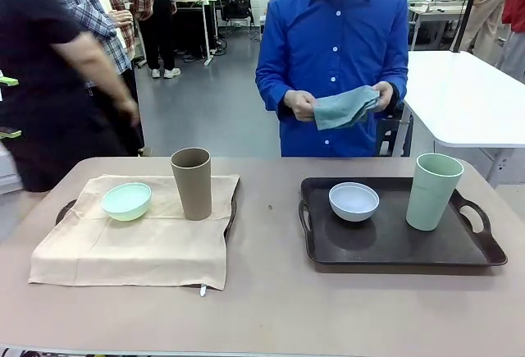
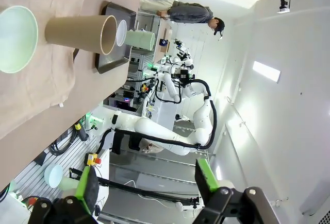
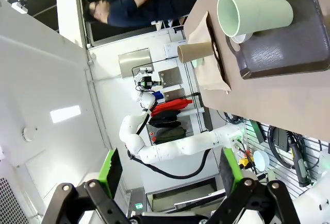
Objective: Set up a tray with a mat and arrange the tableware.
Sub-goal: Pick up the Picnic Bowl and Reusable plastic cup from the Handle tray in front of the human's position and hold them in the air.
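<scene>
A beige mat [image 1: 131, 246] covers the left tray [image 1: 231, 214]; on it stand a mint-green bowl [image 1: 126, 201] and a tall tan-brown cup [image 1: 191, 183]. The dark right tray [image 1: 394, 246] has no mat and holds a white bowl [image 1: 353, 201] and a tall pale-green cup [image 1: 433, 191]. Across the table a person holds a folded grey-green cloth [image 1: 344, 107] in both hands. My left gripper [image 2: 146, 185] is open in the air, away from the tan-brown cup [image 2: 80, 31] and mint-green bowl [image 2: 15, 38]. My right gripper [image 3: 171, 171] is open too, far from the pale-green cup [image 3: 252, 14].
The brown table [image 1: 271, 312] has bare room in front of and between the trays. A white table [image 1: 467, 94] stands at the back right. Other people [image 1: 49, 86] stand close to the table's far left corner.
</scene>
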{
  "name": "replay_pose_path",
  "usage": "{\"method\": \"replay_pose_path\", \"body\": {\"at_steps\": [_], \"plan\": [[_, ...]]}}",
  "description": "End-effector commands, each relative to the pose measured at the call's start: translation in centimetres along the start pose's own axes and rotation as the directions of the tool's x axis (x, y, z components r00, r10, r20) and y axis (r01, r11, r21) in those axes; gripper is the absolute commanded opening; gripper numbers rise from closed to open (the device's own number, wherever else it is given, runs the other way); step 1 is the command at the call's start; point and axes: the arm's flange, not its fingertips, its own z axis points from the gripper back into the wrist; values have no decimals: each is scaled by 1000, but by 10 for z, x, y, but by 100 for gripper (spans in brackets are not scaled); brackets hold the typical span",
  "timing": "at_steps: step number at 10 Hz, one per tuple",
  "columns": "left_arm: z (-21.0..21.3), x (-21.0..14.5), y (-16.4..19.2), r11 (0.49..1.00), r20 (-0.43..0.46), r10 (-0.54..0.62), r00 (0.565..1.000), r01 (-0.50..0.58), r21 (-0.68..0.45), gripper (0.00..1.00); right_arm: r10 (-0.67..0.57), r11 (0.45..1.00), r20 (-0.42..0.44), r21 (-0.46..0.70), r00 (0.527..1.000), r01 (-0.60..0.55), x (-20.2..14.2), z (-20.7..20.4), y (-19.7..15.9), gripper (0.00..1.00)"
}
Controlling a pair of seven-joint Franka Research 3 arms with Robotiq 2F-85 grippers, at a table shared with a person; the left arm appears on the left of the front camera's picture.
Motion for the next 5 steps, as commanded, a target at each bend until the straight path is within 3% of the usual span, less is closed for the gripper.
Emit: {"method": "replay_pose_path", "body": {"at_steps": [1, 3, 5], "plan": [[-8, -9, -27, 994, 26, -72, 997, 69, 89, 100, 157, 987, -106, -4, 982, -159, -3, 11, 18, 100], [-54, -11, -77, 955, 25, -133, 991, 121, 270, 100, 379, 899, -337, -85, 862, -429, 25, 10, 30, 100], [-104, -15, -116, 904, 39, -136, 990, 108, 414, 100, 461, 847, -453, -31, 763, -530, 60, 10, 30, 100]]}}
